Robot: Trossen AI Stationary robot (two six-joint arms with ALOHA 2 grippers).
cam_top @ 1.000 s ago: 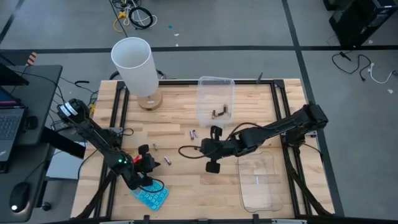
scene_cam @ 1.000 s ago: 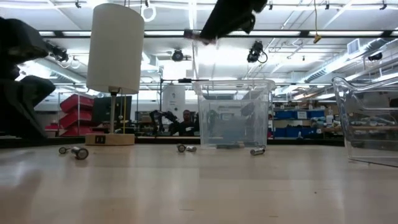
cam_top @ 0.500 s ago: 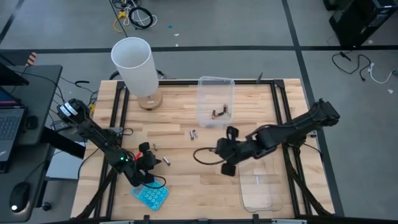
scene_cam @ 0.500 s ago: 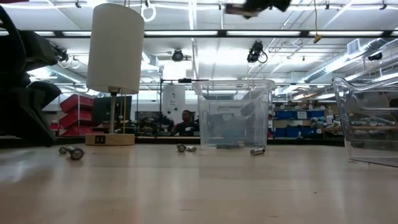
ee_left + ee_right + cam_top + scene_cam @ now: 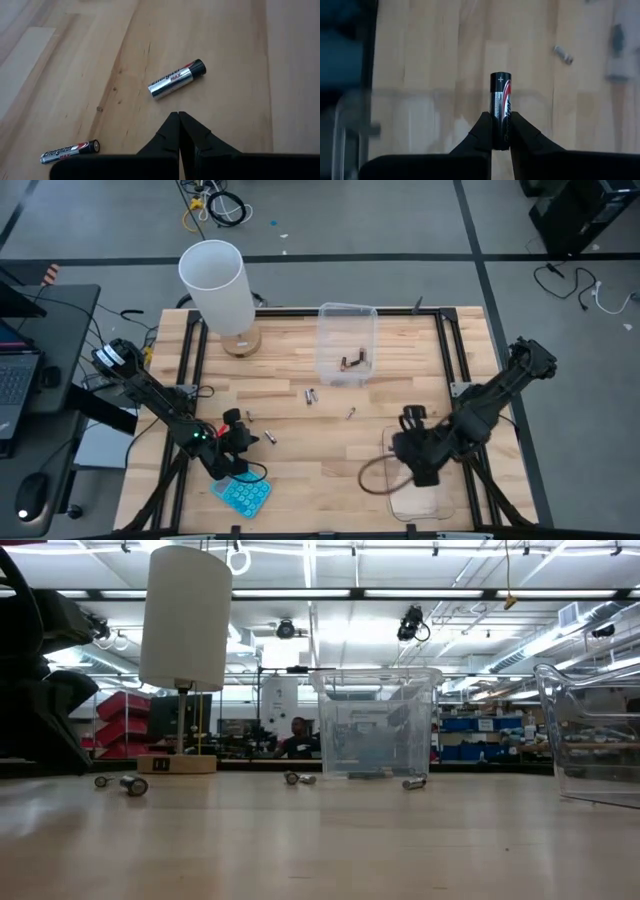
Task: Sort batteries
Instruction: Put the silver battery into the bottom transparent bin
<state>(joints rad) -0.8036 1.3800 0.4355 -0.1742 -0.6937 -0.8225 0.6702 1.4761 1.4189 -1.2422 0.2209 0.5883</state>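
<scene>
Right wrist view first: right hand (image 5: 500,131) clamped on a black-and-red battery (image 5: 500,110), plus end poking out past the fingers (image 5: 483,132), blurry rim of a clear tub (image 5: 350,125) underneath. High view can't make out that battery at all, only puts the right hand (image 5: 415,450) at roughly 5 o'clock on the counter (image 5: 300,470), over the near clear tub (image 5: 415,500).

Left wrist view: left hand (image 5: 178,131) pinched fully closed on nothing, tips touching, hovering over bare wood. Silver battery (image 5: 176,79) with a black cap just beyond the tips, a second silver battery (image 5: 70,151) off to the side near the hand. From overhead those are tiny specks; left hand (image 5: 238,442) sits around 7 o'clock, just beyond the blue calculator (image 5: 242,494).

Toward the middle, overhead only: pair of loose cells (image 5: 311,395) near dead centre, single cell (image 5: 350,413) a bit toward 4 o'clock from them.

Far side, about 12 o'clock: far clear tub (image 5: 346,343) with a couple of dark cells (image 5: 353,362) inside. White lamp (image 5: 217,285) at 11 o'clock.

Low view misses the right hand entirely, but lines up four cells along the counter in front of the lamp base (image 5: 176,764) and the far tub, plus a person (image 5: 297,738) way back in the room.
</scene>
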